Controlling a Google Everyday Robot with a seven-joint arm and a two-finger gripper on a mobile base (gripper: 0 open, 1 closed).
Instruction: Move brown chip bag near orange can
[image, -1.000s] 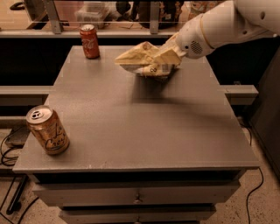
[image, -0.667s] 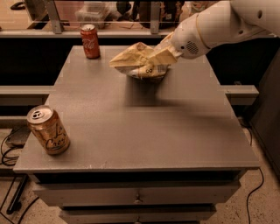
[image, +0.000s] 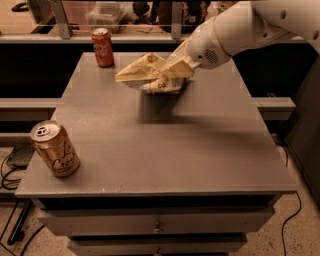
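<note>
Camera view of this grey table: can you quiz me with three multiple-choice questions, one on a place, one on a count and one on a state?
1. Where is the orange can?
A. near-left corner of the table
B. far-right corner
C. on the floor

2. How many cans stand on the table?
A. one
B. two
C. three

3. What is the state of the brown chip bag?
A. lying flat on the table
B. held aloft by the end effector
C. in a drawer

Answers:
1 A: it stands by the near-left edge.
2 B: the orange can, plus the red cola can at the back.
3 B: the end effector, over the table's far half, grips it, and its shadow falls below.
</note>
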